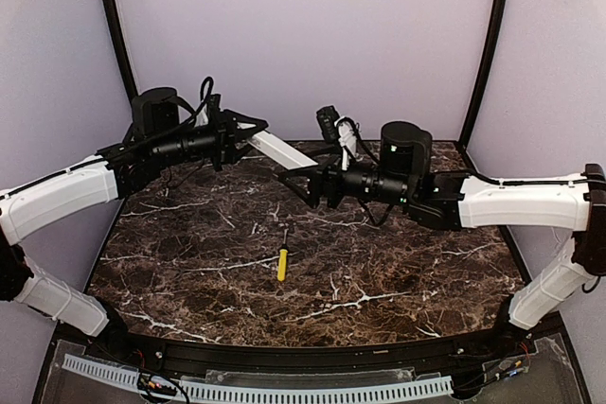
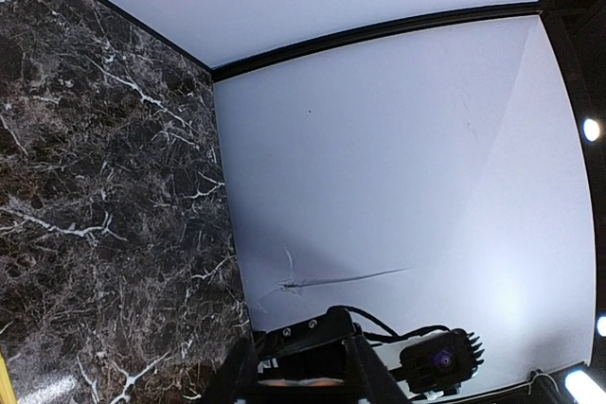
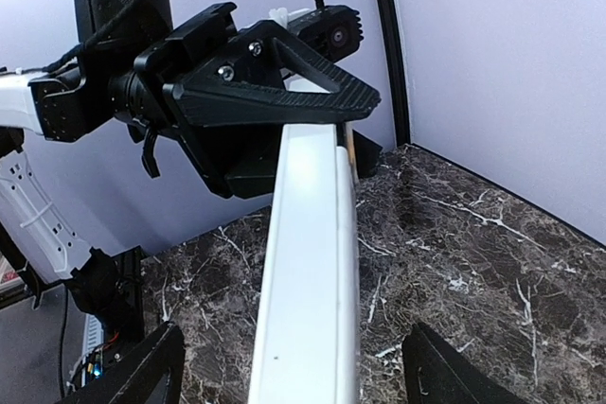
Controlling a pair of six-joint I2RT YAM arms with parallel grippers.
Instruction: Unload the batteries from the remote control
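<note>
nearest, a screwdriver [image 1: 282, 260] lies alone on the table [image 1: 189, 262], well apart from both arms and untouched.

beyond it the right claw [image 1: 303, 182] hangs above the table at the near end of the remote [image 3: 308, 262]. the right wrist view shows its fingers [image 3: 142, 371] spread wide, one on each side of the white bar and seemingly clear of it, so it is open and holds nothing.

the remote is up in the air and slopes from that claw back and to the left. a thin seam runs along its length, perhaps the cover's edge, but i cannot tell if the cover is on. the batteries show in no view.

at the far end the left claw [image 1: 254, 137] is clamped across the bar and carries it alone. behind it is only the wall [image 2: 398, 186].

risks, as i judge them:
- the bar is gripped at one end, so a push or pull from the right claw at the free end has a long lever and could twist it out of the left claw onto the table.
- if the right fingers close off centre, they could knock the bar sideways instead of catching the cover.
- if the cover comes off facing down, the cells could drop and roll off the table.
</note>
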